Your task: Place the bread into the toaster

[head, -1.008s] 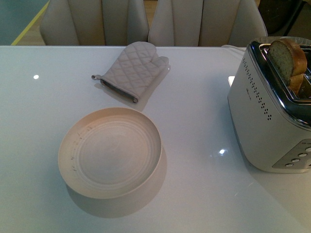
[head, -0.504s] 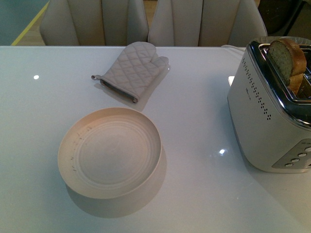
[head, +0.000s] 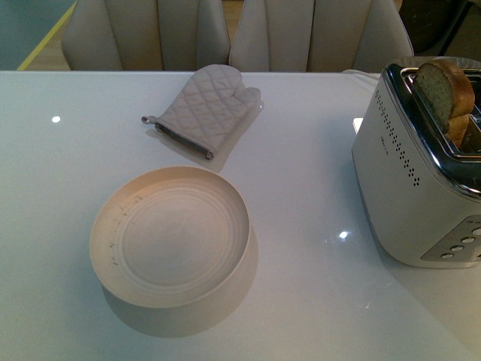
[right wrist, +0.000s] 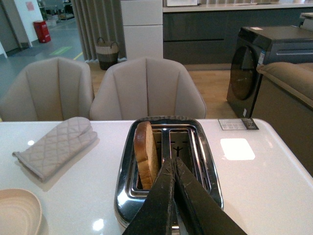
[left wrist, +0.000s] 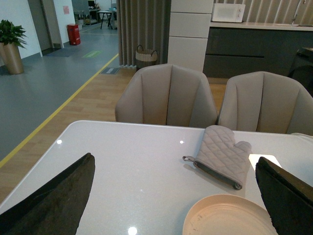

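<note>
- White glossy table (head: 301, 188) stretches before me, with two beige chairs (head: 225, 34) behind its far edge.
- At the table's right side stands the toaster (head: 421, 188), and the bread (head: 445, 94) sits upright in one of its slots, its upper part sticking out above the chrome top.
- My right gripper (right wrist: 172, 169) is held back short of the toaster with its fingers pressed together, holding nothing; the bread (right wrist: 145, 154) stands in the slot well ahead of them.
- My left gripper (left wrist: 176, 196) has its fingers spread wide apart and empty, above the near part of the table.
- A cream plate (head: 169, 235) lies bare near the front, and a quilted grey oven mitt (head: 204, 109) rests beyond it, apart from it.
</note>
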Motion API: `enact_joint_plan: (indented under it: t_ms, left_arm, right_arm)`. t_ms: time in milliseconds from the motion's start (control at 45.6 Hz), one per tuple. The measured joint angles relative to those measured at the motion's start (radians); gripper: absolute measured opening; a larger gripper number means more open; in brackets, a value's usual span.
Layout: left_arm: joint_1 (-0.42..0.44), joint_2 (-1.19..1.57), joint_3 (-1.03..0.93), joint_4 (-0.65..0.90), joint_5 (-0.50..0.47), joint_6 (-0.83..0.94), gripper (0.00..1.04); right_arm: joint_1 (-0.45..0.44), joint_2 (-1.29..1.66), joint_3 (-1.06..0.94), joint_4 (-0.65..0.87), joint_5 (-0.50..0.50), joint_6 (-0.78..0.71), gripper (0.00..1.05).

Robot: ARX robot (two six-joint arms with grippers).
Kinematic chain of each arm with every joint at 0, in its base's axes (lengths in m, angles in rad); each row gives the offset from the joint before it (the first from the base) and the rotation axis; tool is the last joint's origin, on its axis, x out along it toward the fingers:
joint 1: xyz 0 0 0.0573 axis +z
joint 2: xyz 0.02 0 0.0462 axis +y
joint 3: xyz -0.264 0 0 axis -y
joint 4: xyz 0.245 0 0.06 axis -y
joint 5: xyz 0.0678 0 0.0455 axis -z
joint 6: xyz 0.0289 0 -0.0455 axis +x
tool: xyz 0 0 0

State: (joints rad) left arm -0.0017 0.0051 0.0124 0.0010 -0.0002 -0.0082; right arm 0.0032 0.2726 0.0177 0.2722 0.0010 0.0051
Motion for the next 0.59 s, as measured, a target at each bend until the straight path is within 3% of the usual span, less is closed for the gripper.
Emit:
enact_joint_plan:
  t_ms: [394, 504, 592]
  left_arm:
    - [0.0, 0.0, 0.0, 0.0, 0.0, 0.0, 0.98]
    - [0.0, 0.0, 0.0, 0.0, 0.0, 0.0, 0.98]
    - [0.0, 0.0, 0.0, 0.0, 0.0, 0.0, 0.98]
  right_arm:
    - [0.0, -0.101, 0.0, -0.101, 0.0, 0.0, 0.02]
    - [0.0, -0.22, 0.0, -0.251, 0.002, 0.0, 0.02]
    - [0.0, -0.262, 0.0, -0.267, 0.001, 0.0, 0.02]
